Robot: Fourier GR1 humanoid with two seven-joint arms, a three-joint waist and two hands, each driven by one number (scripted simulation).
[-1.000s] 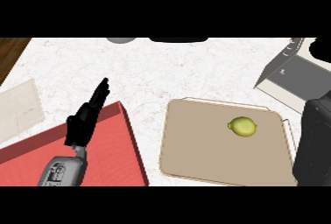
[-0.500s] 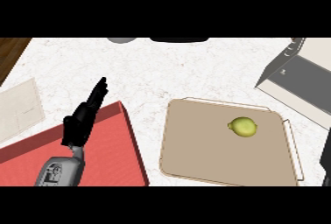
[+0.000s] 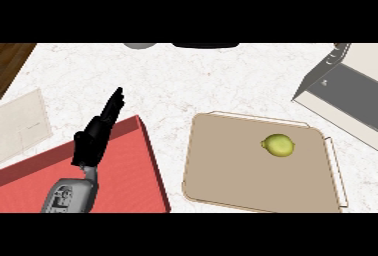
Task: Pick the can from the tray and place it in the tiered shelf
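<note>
Left robot hand (image 3: 96, 140) rests over the red board (image 3: 111, 175), fingers straight and close together, holding nothing. Of my right robot hand I see nothing in the head view. On the tan tray (image 3: 221, 165) I find no can, only a yellow-green fruit (image 3: 280, 145), sitting toward its far right part. So I would not treat that fruit as the pick: the can seems to have gone already to the tiered shelf (image 3: 332, 95) at the surface's (image 3: 207, 80) far right.
</note>
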